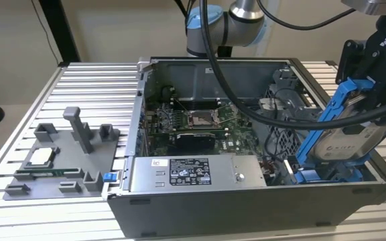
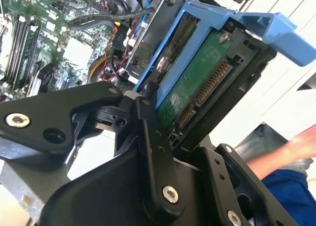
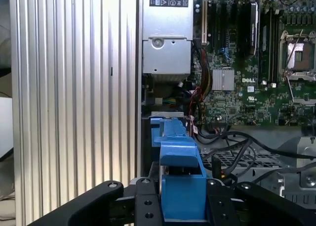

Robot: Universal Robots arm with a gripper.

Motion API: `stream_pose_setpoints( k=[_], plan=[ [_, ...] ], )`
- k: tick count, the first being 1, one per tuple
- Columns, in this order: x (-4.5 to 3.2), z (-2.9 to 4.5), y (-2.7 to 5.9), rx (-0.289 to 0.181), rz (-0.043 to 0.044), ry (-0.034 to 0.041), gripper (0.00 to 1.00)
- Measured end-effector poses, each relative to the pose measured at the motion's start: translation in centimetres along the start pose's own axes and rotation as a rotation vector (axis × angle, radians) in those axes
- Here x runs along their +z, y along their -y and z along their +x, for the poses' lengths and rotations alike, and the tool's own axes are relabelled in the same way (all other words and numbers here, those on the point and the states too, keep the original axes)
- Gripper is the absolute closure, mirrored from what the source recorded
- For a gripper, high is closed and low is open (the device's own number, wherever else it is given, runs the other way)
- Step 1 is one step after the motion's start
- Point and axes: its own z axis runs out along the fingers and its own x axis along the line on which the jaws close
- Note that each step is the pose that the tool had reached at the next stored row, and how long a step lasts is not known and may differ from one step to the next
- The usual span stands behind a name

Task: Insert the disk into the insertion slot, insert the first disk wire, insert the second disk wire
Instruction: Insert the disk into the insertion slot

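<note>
The disk (image 1: 349, 144), a silver-grey drive with a white label in a bright blue carrier (image 1: 334, 108), stands steeply tilted over the open computer case at the exterior view's right. My gripper (image 1: 373, 103) is shut on its upper end. Its lower end reaches down to the insertion slot (image 1: 327, 176), a grey bay with blue latch pieces at the case's front right corner. The second wrist view shows the disk's green board and connector (image 2: 200, 82) between my black fingers (image 2: 148, 124). In the first wrist view the blue carrier (image 3: 178, 179) sits in my gripper (image 3: 180, 208). Among the cables I cannot tell which are the disk wires.
A grey labelled power-supply box (image 1: 193, 173) lies along the case front, with the motherboard (image 1: 193, 120) behind it and a perforated cage (image 1: 287, 113) beside the bay. Black cables (image 1: 247, 108) cross the case. A grey parts fixture (image 1: 59, 158) sits on the ribbed table. A person's arm (image 2: 296, 147) is nearby.
</note>
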Motion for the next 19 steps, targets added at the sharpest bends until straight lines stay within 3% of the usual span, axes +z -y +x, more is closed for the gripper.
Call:
stream_pose_setpoints(
  k=[19],
  plan=[
    [0.33, -0.33, 0.01, 0.0, 0.0, -0.0004, 1.0]
  ],
)
